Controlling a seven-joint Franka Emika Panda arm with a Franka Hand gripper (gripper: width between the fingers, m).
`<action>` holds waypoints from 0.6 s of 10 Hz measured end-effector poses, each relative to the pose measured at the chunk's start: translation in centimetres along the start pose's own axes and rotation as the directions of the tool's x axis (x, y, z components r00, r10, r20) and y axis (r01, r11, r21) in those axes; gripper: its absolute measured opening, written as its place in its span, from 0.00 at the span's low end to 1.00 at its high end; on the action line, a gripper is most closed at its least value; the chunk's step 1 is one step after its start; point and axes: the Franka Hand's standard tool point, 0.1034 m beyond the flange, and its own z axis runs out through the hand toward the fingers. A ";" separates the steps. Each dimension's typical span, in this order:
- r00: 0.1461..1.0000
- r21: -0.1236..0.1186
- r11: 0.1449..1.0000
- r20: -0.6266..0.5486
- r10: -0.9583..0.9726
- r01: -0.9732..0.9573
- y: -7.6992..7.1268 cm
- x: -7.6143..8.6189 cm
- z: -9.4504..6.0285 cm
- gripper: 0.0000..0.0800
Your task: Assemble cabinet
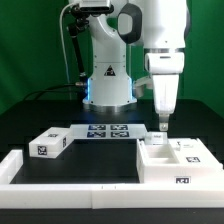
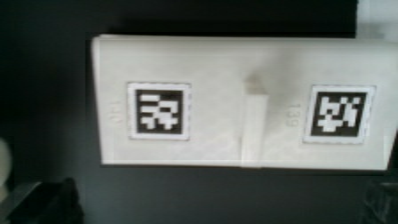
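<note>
Looking at the exterior view first: the cabinet [image 1: 170,160] is in loose pieces on the black table [image 1: 100,160]. The big open box [image 1: 172,168] sits at the front on the exterior view's right, open side up. As far as I can tell it's right up against the low white border rail [image 1: 70,187] that runs along the front edge. It has one tag on its front face and more on its top surfaces.

The small block [image 1: 48,143] lies well apart from the box, over on the exterior view's left near the side arm of the rail. It has tags on its top and on the face toward the camera. Between the two pieces and a bit further back, the marker board [image 1: 105,131] lies flat on the table.

The robot arm [image 1: 160,40] comes down on the exterior view's right. Its fingers [image 1: 161,122] hang behind the big open box, toward the corner on the exterior view's left. They're very close to it, but I honestly can't tell whether they touch. The fingers are spread wide apart with nothing gripped between them.

The wrist view is pretty blurry. A white cabinet panel [image 2: 231,60] fills most of the frame and carries two tags [image 2: 160,108] side by side. A shallow step in the plastic runs between them. I can't say for sure which piece this is. The dark table shows around the panel's edges, and the fingers don't show up clearly in this view.
</note>
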 end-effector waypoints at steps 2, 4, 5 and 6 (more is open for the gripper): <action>1.000 0.012 1.000 -0.011 0.014 -0.014 -0.5 -0.4 1.5 1.00; 1.000 0.022 1.000 -0.016 0.023 -0.022 -0.8 -0.9 2.5 0.83; 1.000 0.024 0.999 -0.016 0.026 -0.025 -0.9 -1.1 2.6 0.83; 1.000 0.024 0.999 -0.016 0.026 -0.025 -0.9 -1.1 2.6 0.64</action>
